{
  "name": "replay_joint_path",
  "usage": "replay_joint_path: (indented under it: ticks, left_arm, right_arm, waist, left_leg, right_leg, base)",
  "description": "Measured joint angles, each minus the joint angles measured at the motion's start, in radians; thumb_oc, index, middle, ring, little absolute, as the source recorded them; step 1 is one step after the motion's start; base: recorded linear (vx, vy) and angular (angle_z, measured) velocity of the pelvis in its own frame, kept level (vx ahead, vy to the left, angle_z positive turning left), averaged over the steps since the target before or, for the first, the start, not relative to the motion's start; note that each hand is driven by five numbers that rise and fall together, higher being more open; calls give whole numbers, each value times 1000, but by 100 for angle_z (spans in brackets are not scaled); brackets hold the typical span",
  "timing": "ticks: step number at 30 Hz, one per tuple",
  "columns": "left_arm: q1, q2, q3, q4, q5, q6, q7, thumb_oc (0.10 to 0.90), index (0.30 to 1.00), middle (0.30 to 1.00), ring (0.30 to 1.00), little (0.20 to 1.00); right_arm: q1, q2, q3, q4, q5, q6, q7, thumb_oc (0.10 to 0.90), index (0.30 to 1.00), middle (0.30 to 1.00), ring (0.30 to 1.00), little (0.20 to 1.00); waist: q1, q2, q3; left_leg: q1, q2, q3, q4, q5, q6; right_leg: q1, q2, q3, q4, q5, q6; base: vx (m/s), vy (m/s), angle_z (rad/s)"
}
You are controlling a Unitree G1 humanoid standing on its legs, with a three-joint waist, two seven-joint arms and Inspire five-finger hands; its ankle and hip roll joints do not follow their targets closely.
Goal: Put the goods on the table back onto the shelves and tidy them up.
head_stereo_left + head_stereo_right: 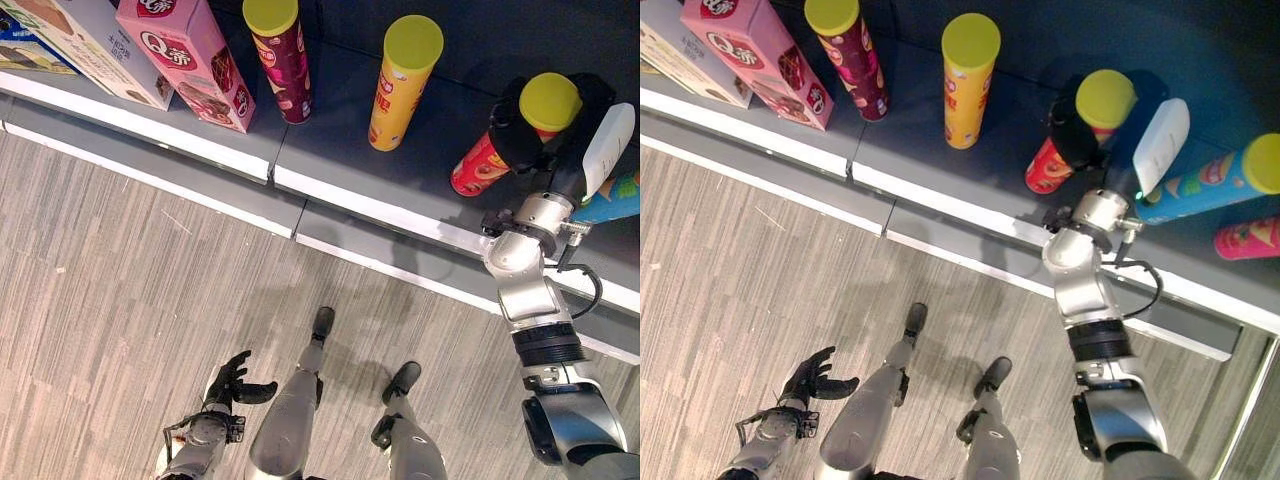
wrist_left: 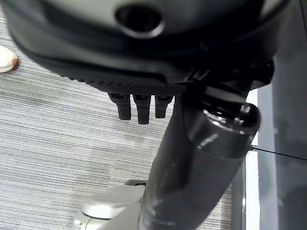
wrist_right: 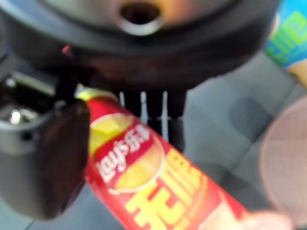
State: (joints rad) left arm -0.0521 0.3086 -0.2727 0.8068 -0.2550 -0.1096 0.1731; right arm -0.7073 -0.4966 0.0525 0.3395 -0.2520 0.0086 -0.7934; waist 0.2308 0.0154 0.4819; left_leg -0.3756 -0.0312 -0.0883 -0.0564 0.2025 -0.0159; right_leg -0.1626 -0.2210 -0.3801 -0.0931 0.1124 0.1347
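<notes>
1. The left hand is seen at the bottom of the picture, hanging low over the floor with its fingers loosely spread and nothing in them; it can be left idle.
2. Well to the left of the working hand, a pink box is stood on the shelf, with a maroon tube and a yellow tube set upright between it and the hand.
3. The red tube is held by the right hand, whose fingers and black thumb are curled round its upper part just under the yellow lid; the tube stands upright, and its base appears to be at or on the shelf.
4. Just beyond the hand on the right, a blue tube stands upright, with a pink tube past it.
5. To do the step well, the red tube should probably be kept upright while the grip is eased, in line with the row to the left.
6. The fingers are best drawn away with care taken not to knock the blue tube close beside them.
</notes>
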Motion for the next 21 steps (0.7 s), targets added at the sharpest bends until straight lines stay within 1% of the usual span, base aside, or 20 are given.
replay_joint_path:
  ticks: [8,11,21]
  left_arm:
    - [0,0,0,7,0,0,0,800,900,900,900,900]
    - [0,0,0,6,0,0,4,800,900,900,900,900]
    - [-1,0,0,6,0,0,16,800,900,900,900,900]
  right_arm:
    - [-6,-1,1,11,-2,2,-9,400,300,300,300,300]
    - [-33,-2,2,48,-2,3,-21,400,300,300,300,300]
    - [-34,-5,2,50,-3,6,-21,400,300,300,300,300]
  waist:
    - [0,0,0]
    - [0,0,0]
    - [0,3,-2]
  left_leg:
    - [0,0,-2,0,1,0]
    - [0,0,-3,0,2,-1]
    - [0,-1,-5,1,3,-2]
  right_leg:
    - [1,0,-1,0,0,0]
    - [2,0,-2,0,0,0]
    - [4,0,-5,0,0,0]
  base:
    - [0,0,0]
    - [0,0,0]
    - [0,0,0]
